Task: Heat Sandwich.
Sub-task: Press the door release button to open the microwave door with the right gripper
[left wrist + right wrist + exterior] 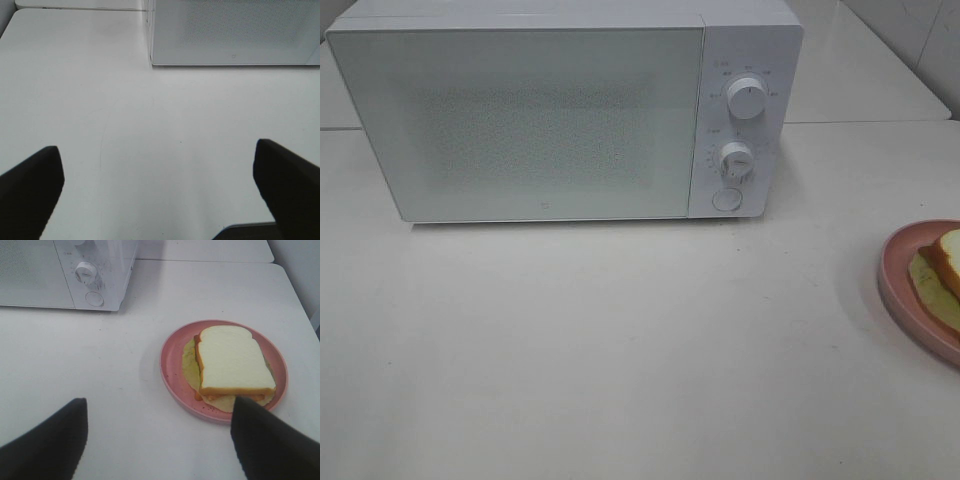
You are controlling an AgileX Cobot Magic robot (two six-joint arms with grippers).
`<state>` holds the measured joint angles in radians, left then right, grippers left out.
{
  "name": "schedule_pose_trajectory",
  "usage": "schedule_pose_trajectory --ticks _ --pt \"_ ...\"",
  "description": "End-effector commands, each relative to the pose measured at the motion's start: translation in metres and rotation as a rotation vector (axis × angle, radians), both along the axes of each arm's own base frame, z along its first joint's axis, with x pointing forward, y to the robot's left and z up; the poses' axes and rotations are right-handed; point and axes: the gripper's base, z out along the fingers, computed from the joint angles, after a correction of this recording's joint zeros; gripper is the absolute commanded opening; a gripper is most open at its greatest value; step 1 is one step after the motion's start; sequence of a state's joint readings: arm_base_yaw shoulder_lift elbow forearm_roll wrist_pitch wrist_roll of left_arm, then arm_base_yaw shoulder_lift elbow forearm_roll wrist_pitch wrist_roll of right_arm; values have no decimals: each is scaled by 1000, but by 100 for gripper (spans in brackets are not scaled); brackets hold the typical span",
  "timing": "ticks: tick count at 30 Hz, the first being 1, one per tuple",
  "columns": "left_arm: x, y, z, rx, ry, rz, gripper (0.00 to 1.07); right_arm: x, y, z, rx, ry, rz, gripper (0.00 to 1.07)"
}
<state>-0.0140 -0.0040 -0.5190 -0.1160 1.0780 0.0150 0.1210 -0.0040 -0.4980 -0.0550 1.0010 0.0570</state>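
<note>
At the right edge of the white table [620,350], half cut off in the high view, a round pink plate [895,275] carries the sandwich [950,258]. The right wrist view shows it whole. The sandwich [230,359] lies flat on the plate [172,357], with a thick white slice and tan crust on top. An orange layer sits under that slice, and a pale yellow-green sheet sticks out past the bread onto the plate.

The right gripper [159,401] hangs above the table just beside the plate. Its jaws are spread wide and hold nothing. One dark finger [270,445] covers part of the plate's rim in that view.

A white microwave [540,120] stands at the back of the table, well apart from the plate, with bare tabletop between them. Its frosted door [520,125] is shut and closes off the inside. The control panel beside the door has an upper knob [748,100], a lower knob [736,160] and a round button [726,199] below them. This panel is the side of the microwave nearer the plate.

The left gripper [156,147] is also opened wide and empty. Its two black fingers [30,190] frame bare table, with the lower front of the microwave's door ahead of them. A tiled wall [920,40] shows behind the table at the far right.
</note>
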Motion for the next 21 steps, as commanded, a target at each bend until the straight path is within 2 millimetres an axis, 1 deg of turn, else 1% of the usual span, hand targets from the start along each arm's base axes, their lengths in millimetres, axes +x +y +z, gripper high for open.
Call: schedule_pose_trajectory --ticks 1,14,19,21 --pt "-2 0 -1 -6 -21 4 98 -4 0 0 -7 -31 -1 76" --pt "-2 0 -1 -6 -21 4 98 -4 0 1 5 -34 -5 76" --pt "-2 0 -1 -6 -21 4 98 0 0 9 35 -48 -18 76" --pt "-2 0 -1 -6 -21 4 98 7 1 16 42 -65 -18 76"
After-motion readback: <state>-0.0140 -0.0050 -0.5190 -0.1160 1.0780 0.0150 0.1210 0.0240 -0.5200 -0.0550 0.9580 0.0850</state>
